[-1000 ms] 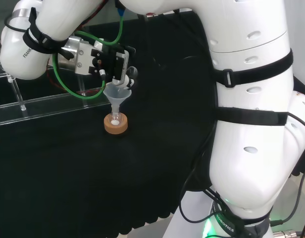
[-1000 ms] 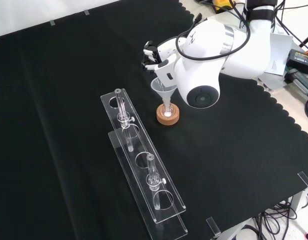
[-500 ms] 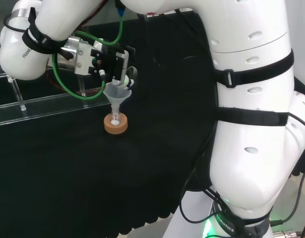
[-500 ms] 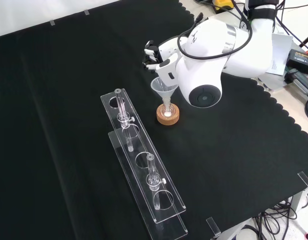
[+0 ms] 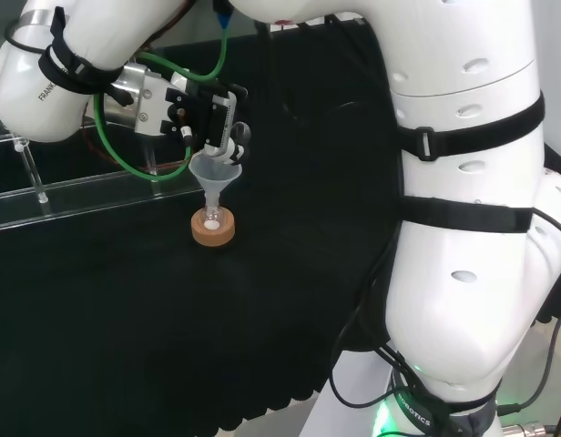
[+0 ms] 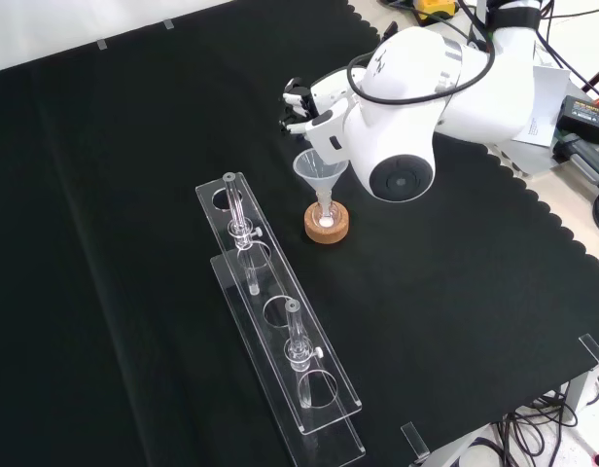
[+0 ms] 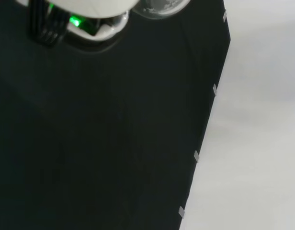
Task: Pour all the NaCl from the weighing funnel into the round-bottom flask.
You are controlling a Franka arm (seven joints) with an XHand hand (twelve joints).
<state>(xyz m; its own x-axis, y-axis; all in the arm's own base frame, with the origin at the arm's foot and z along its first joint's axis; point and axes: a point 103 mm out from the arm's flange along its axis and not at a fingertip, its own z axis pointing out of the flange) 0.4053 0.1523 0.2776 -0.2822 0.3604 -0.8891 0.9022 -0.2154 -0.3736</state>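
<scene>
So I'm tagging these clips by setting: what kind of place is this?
Probably a chemistry lab bench: a clear funnel sits in a small flask on a cork ring, beside a clear rack of glassware.

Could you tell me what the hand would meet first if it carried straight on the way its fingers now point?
Hard to say: in the head view the hand points right and slightly down, its fingertips just above the funnel's rim over the flask on its cork ring. Depth is unclear, so I can't tell whether it would meet the funnel or pass it by.

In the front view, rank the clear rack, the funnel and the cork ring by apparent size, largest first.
1. clear rack, by far the largest.
2. funnel.
3. cork ring; it looks close to the funnel in size, so this order is unsure.
</scene>
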